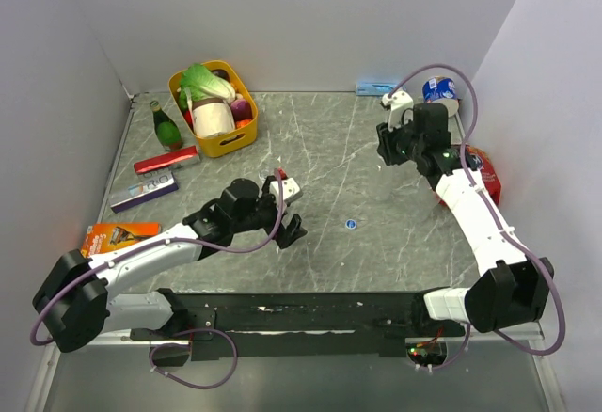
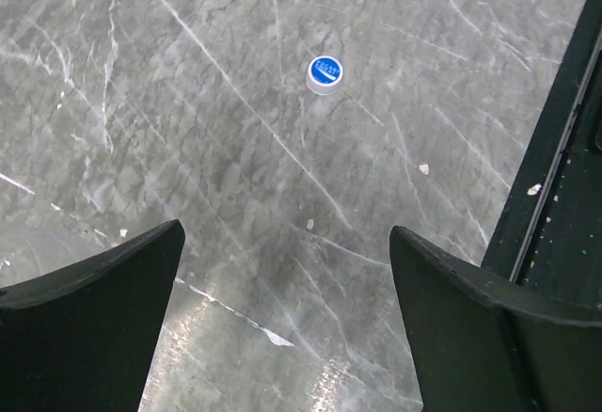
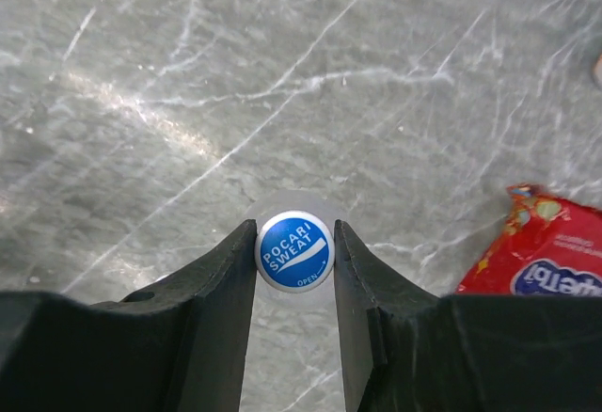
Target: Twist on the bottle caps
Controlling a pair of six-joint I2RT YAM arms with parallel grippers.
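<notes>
Pinching a blue cap (image 3: 293, 250) between them, right fingers (image 3: 226, 280) clamped on its sides, faint clear bottle (image 3: 292, 200) showing around it, left fingers (image 2: 103, 290) spread wide over the tabletop (image 2: 188, 102), second blue cap (image 2: 324, 72) lying ahead of them, well apart, untouched.

lit brightly and evenly from overhead, with only soft, faint shadows. glares pale off the marble table (image 2: 282, 374) at 6 o'clock in the left wrist view, at 10 o'clock in the right. crisp at centre, slightly soft at 6 o'clock nearest each wrist lens.
</notes>
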